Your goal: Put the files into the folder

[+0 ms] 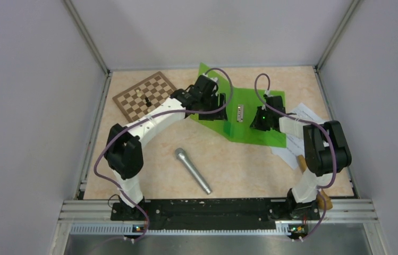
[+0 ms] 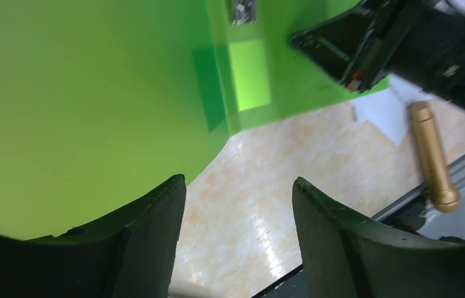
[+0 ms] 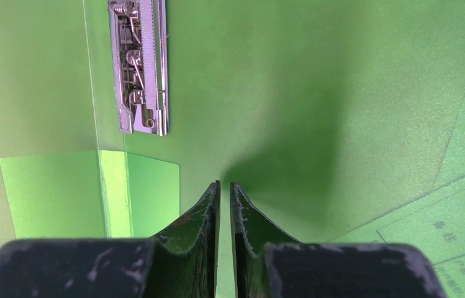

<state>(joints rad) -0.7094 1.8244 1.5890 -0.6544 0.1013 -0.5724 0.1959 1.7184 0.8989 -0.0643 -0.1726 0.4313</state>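
Note:
The green folder [image 1: 250,130] lies open at the back middle of the table, its metal clip [image 1: 240,113] showing inside. Its left cover stands tilted up beside my left gripper [image 1: 215,106]. In the left wrist view that gripper [image 2: 239,183] is open with only bare table between the jaws, and the green cover [image 2: 62,93] lies against the outside of its left finger. My right gripper [image 1: 257,119] rests shut and empty on the folder's right half [image 3: 316,81], right of the clip [image 3: 139,68]. The files [image 1: 305,114] lie at the right, partly under the folder, and show through the green [image 3: 459,236].
A brown checkered board [image 1: 146,98] with a small black piece lies at the back left. A silver microphone [image 1: 192,170] lies in the front middle. A gold cylinder [image 2: 434,155] lies near the right arm's base. Grey walls enclose the table on three sides.

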